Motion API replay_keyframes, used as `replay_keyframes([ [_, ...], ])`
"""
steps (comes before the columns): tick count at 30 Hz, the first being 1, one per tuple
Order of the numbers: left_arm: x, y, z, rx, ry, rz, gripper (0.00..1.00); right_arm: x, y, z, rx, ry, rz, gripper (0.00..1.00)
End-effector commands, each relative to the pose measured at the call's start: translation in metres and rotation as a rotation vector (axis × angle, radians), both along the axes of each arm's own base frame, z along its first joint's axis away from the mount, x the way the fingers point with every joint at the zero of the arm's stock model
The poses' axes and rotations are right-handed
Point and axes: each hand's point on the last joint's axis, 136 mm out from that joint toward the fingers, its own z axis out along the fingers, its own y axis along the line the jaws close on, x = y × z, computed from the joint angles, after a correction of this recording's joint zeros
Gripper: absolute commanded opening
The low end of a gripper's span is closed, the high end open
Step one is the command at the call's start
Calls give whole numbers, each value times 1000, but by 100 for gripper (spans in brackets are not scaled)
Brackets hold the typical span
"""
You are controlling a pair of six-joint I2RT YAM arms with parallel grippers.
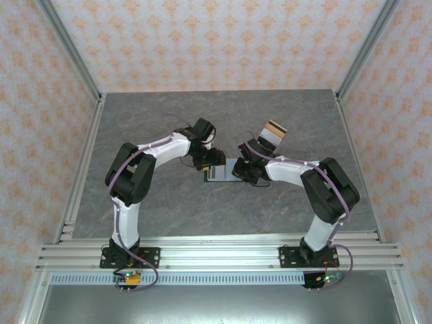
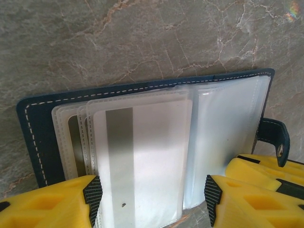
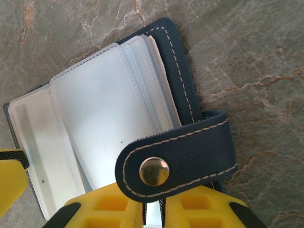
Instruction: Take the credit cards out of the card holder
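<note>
Your left gripper (image 2: 152,194) is open about halfway, with one yellow finger on each side of a white card (image 2: 156,156) that has a grey stripe. The card sits in a clear sleeve of the card holder (image 2: 33,137). The left finger looks like it touches the sleeve's edge, and there is a small gap by the right finger, so it is not squeezing the card. Your right gripper (image 3: 152,213) is almost closed. Its two yellow fingers pinch the edge of the card holder, just under the little blue tab (image 3: 190,142) with the shiny round snap (image 3: 154,171). The card holder lies open and flat on the grey stone table (image 1: 169,209), in the middle, between your two grippers. Its dark blue cover is underneath and its clear sleeves fan out on top. The edge of a brown card (image 2: 76,142) peeks out from a sleeve behind the white one. A stack of cards (image 1: 273,133) lies on the table behind the right gripper, near the card holder but not touching it.
</note>
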Motion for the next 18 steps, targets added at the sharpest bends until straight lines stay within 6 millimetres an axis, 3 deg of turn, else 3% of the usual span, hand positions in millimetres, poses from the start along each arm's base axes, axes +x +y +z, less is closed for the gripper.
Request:
replay_keyframes([
  [1, -7, 9, 7, 50, -12, -13, 62, -11, -11, -22, -68, 64, -20, 18],
  [10, -8, 12, 20, 52, -38, -9, 58, -11, -11, -22, -71, 66, -20, 18],
  [18, -8, 4, 3, 36, 5, -19, 58, -12, -12, -23, -71, 69, -20, 18],
])
